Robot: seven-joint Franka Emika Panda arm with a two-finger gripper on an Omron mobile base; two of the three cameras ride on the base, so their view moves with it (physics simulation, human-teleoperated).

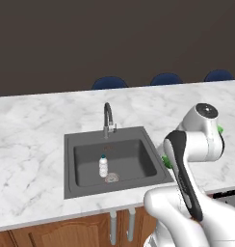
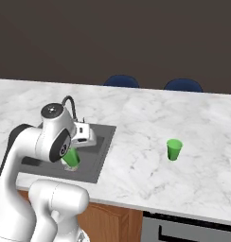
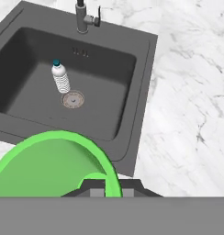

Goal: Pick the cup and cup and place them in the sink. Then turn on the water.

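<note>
One green cup point(image 3: 54, 163) clamped in claw point(image 3: 106, 190), base cropped, second cup point(image 2: 174, 149) on counter.

From the left base view I can see little of the held cup point(image 1: 164, 159): my own arm covers it, leaving a green sliver by the sink's point(image 1: 71, 189) right rim. The second cup point(image 1: 219, 129) is another green sliver behind the arm's upper joint, near the counter's point(image 1: 37, 125) right end. In the right base view the arm hides most of the basin and the tap's point(image 2: 68, 101) lower part. In the hand view the held cup's rim is cut off at the bottom, and the fingertips point(image 3: 96, 192) barely show, so I can't see the jaws' contact.
</note>
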